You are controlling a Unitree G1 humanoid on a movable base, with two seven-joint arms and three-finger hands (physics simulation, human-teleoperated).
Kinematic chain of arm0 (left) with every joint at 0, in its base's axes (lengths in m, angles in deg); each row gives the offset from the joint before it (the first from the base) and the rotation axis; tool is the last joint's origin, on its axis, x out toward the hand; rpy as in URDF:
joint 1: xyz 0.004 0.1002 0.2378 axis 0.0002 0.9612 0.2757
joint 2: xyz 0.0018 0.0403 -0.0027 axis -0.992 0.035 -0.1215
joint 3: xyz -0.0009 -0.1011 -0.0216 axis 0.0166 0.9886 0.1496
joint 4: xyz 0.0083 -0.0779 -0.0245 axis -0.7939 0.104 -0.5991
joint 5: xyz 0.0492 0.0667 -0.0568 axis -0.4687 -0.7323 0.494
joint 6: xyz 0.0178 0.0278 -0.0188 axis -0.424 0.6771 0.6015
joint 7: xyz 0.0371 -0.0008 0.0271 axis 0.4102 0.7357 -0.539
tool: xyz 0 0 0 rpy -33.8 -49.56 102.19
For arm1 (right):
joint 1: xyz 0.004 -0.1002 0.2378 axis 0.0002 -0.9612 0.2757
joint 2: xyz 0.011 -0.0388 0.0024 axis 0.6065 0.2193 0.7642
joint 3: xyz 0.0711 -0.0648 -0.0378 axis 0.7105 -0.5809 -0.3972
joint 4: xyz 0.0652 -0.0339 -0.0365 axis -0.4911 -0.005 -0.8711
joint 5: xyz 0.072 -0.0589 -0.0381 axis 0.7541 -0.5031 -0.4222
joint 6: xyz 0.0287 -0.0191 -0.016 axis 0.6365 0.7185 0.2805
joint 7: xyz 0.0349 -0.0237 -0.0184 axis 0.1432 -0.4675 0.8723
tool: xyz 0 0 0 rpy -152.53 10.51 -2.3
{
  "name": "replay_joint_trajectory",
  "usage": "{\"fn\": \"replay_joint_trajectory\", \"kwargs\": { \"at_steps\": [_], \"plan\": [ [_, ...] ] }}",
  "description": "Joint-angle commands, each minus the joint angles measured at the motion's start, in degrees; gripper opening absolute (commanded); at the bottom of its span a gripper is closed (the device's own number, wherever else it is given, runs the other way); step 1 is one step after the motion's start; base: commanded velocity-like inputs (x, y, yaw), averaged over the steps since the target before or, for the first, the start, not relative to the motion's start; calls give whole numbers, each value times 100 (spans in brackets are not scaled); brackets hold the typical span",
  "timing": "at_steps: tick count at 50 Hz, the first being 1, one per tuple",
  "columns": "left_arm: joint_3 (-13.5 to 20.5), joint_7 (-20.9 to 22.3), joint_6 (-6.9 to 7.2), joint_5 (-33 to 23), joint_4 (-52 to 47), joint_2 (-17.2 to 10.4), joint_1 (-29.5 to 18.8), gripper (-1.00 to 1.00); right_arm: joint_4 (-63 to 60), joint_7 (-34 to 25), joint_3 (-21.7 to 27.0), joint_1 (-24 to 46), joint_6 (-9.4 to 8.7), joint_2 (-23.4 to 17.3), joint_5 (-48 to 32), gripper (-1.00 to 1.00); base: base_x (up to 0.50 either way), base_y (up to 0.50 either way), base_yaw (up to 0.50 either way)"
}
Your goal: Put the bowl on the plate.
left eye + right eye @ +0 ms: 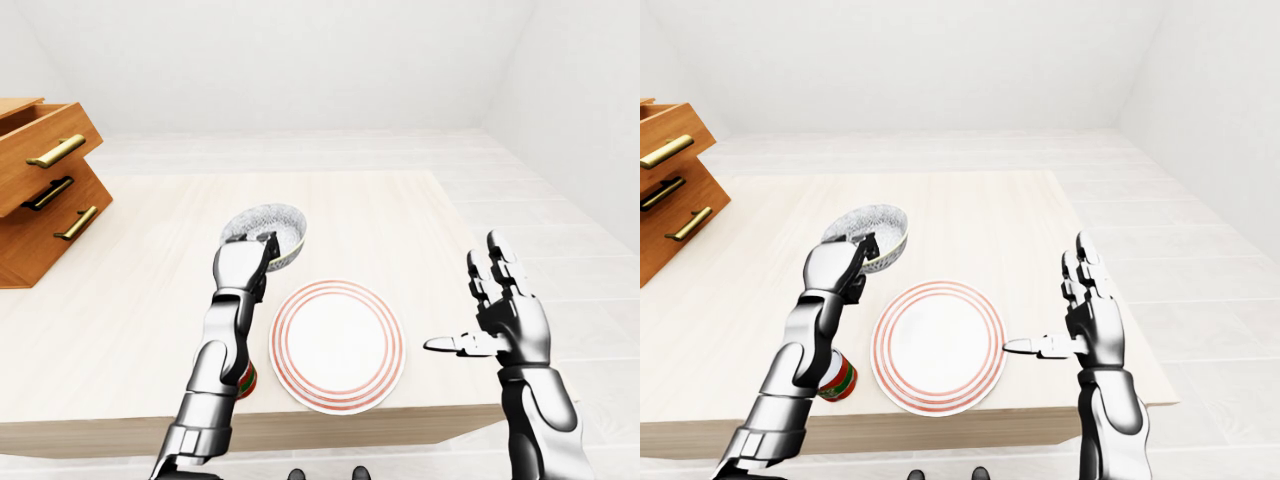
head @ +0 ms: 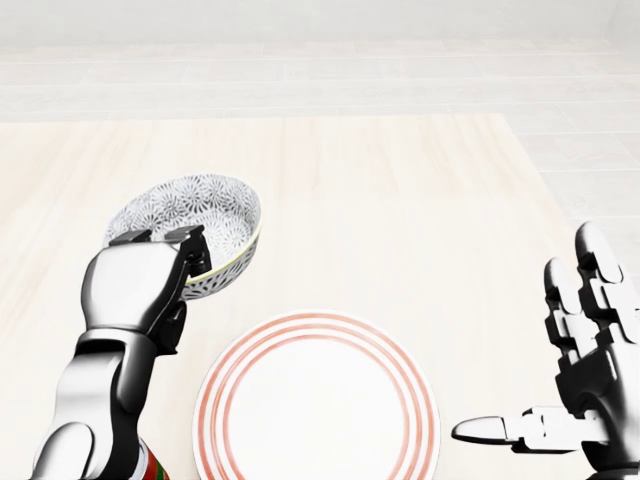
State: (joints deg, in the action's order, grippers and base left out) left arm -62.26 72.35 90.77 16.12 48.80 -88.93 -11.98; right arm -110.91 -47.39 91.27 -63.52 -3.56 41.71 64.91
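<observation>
At the far left of the left-eye view a wooden drawer unit with brass handles stands well apart from the work; no writing shows on it.

Next, low beside the left forearm at the near edge of the desk, sits a small red and green container. It is mostly hidden by the arm, and any label on it is too small to read. It could be knocked off the near edge if the elbow swings outward during the carry.

The left robot hand is clenched on the near rim of the bowl, fingers hooked over the edge. The bowl, patterned grey and white, appears tilted and seems raised off the desk, just left of and beyond the plate. Held by one rim only, it may pivot or slip out; released while tilted or off-centre, it could land on the plate's red-ringed rim, rock, and slide off or push the plate toward the near edge.

On the right, the right robot hand is released, fingers spread, thumb pointing toward the plate without touching it. A stray sweep could nudge the plate.

No brand or readable text appears anywhere.
</observation>
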Motion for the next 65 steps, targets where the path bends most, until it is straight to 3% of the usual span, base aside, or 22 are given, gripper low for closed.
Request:
{"fn": "replay_joint_trajectory", "kwargs": {
  "at_steps": [1,19,34,50,57,65],
  "plan": [
    [-156,-1,0,-233,-461,234,265,-100,-38,-43,37,-39,0,11,32,100,0,0,0],
    [-528,147,0,-630,-1458,498,1128,-100,-1,-67,15,-59,0,38,-18,100,0,0,0],
    [-869,130,-238,-890,-2107,607,1867,-100,69,-79,46,-45,0,25,1,100,0,0,0],
    [-1238,49,-388,-1066,-2566,640,2404,-100,-76,-79,72,-66,0,29,-1,100,0,0,0],
    [-1539,-77,-425,-1154,-2643,669,2663,-100,-56,-92,101,-46,0,30,10,100,0,0,0],
    [-1799,-121,-375,-1172,-2699,662,2790,-100,62,-97,52,-47,0,45,-26,100,0,0,0]
  ]
}}
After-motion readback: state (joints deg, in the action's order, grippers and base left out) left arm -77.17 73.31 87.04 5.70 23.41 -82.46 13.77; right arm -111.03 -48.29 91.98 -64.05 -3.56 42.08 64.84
